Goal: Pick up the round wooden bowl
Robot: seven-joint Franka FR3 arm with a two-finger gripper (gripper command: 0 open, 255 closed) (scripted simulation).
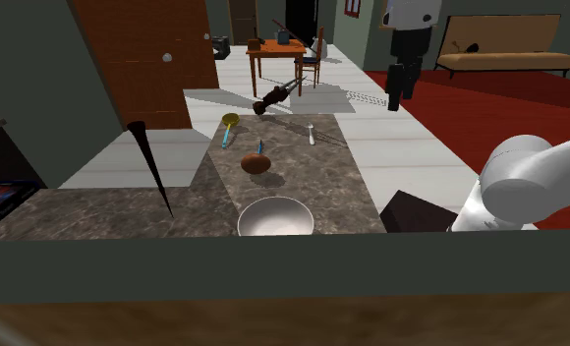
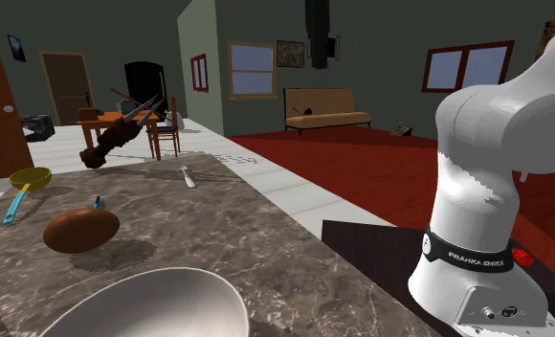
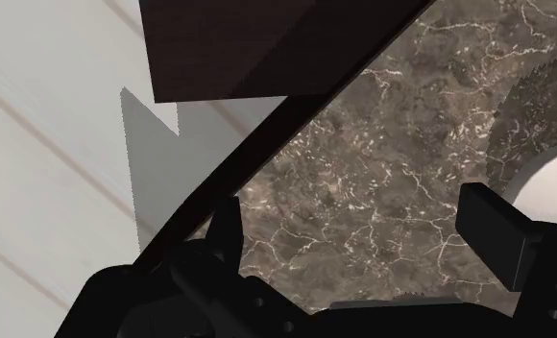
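Observation:
The round bowl [image 1: 275,216] is drawn pale grey with no wood grain. It stands on the dark marble counter [image 1: 303,167], at the near end in the shoulder view. In the second exterior view the bowl [image 2: 151,304] is at the bottom. My black gripper [image 1: 401,93] hangs high above the floor, off the counter's right side in the shoulder view, far from the bowl; it also hangs near the top of the second exterior view [image 2: 317,53]. In the wrist view the gripper [image 3: 358,235] is open with nothing between its fingers, and the bowl's pale rim [image 3: 553,182] shows beside one finger.
A brown oval lump [image 1: 256,163] lies mid-counter, beyond the bowl. Further back are a yellow scoop with a blue handle [image 1: 231,123], a small white utensil [image 1: 312,136] and a brown brush-like tool [image 1: 273,96]. The dark stand [image 1: 416,211] adjoins the counter's right edge.

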